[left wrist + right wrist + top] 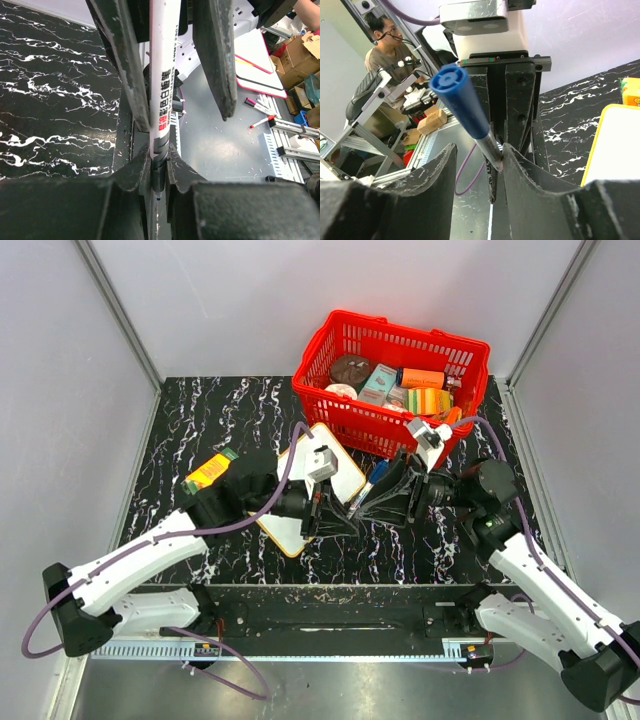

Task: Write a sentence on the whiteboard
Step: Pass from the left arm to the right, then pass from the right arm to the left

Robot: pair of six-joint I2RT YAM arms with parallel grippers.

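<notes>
Black white-veined marble table, pale grey walls on three sides, aluminium rail along the near edge. Beyond the cell there is a grey floor with pink-rimmed boards, loose pens and cardboard boxes; a person in a headset sits at a frame.

Far left on the table lies an orange-yellow packet, well clear of the arms. The whiteboard lies flat mid-table, turned diagonally, yellow rim showing, its far corner just beside the red basket. No lettering can be made out on it.

The left gripper hangs over the board's middle, jaws pinched tight on the dark end of a white marker with black print.

The right gripper faces it from the right, near the board's right edge. Its jaws are about half parted, flanking the same marker with a gap on one side, not clamped. The blue cap pokes back past them.

The basket holds boxes and packets.
</notes>
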